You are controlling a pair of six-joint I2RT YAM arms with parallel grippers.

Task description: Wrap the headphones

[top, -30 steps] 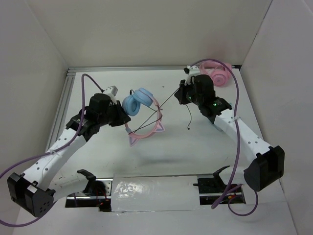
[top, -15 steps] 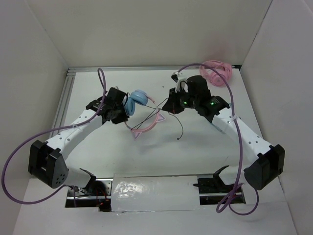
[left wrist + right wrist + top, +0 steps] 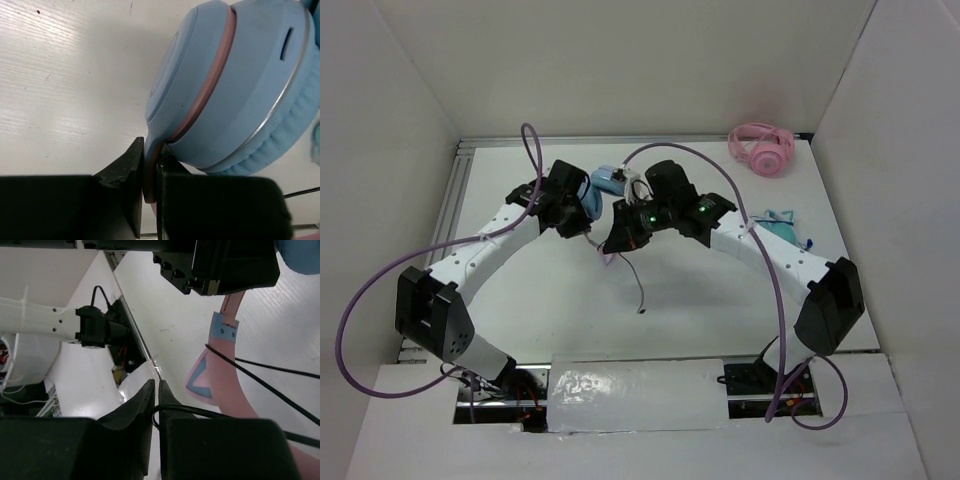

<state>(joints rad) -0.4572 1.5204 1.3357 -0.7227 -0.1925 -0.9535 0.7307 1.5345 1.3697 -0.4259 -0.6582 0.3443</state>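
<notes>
At left, grip firm with jaws pinched shut on the headphones' (image 3: 605, 183) thin pink stem (image 3: 150, 185), just under the smooth, round blue cup (image 3: 235, 85) and its soft-looking pad; hold steady near the white worktop's (image 3: 720, 300) back centre, between both arms. At right, with narrow jaws nipping the thin black cable (image 3: 220, 353), lead it snugly around the glossy pink band (image 3: 230, 395) beside the cat ear (image 3: 200, 377), minding the slack tail.

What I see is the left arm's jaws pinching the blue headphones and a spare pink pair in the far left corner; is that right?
Not quite: the spare pink pair lies in the far right corner, as the top view shows. The rest holds.
</notes>
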